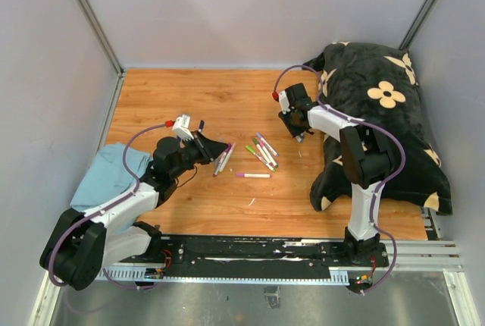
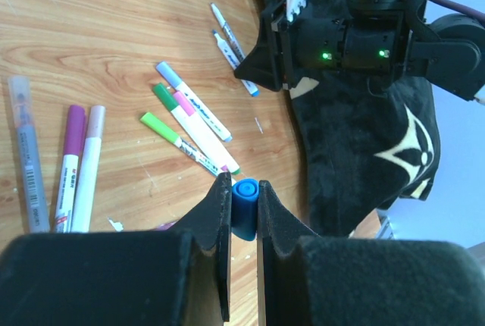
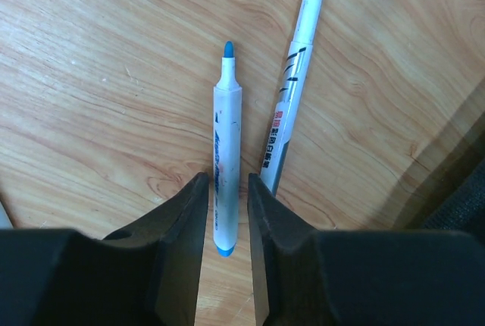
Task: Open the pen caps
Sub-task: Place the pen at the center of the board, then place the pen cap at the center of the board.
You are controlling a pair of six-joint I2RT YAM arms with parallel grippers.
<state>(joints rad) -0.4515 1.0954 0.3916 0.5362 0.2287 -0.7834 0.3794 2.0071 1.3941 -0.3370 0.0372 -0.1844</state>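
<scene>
Our left claw (image 2: 239,189) pinches a small blue plastic pen cap (image 2: 245,211) at its tips. Our right claw (image 3: 227,189), slightly spread, straddles a white blue-tipped pen barrel (image 3: 227,121) pointing toward twelve o'clock on the wooden desk (image 3: 91,76).

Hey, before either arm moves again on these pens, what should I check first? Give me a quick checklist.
1. The left fingers hold the blue cap: ok, it is pinched between them.
2. The blue marker is uncapped: ok, its tip is bare.
3. The right fingers are clear of the blue marker: ok, a gap shows on each side and it lies on the table.
4. The black-tipped pen beside it is uncapped: ok.
5. All caps are off: not ok, the green marker and its neighbours wear caps.
6. A drop spot for the blue cap: cannot tell.
</scene>
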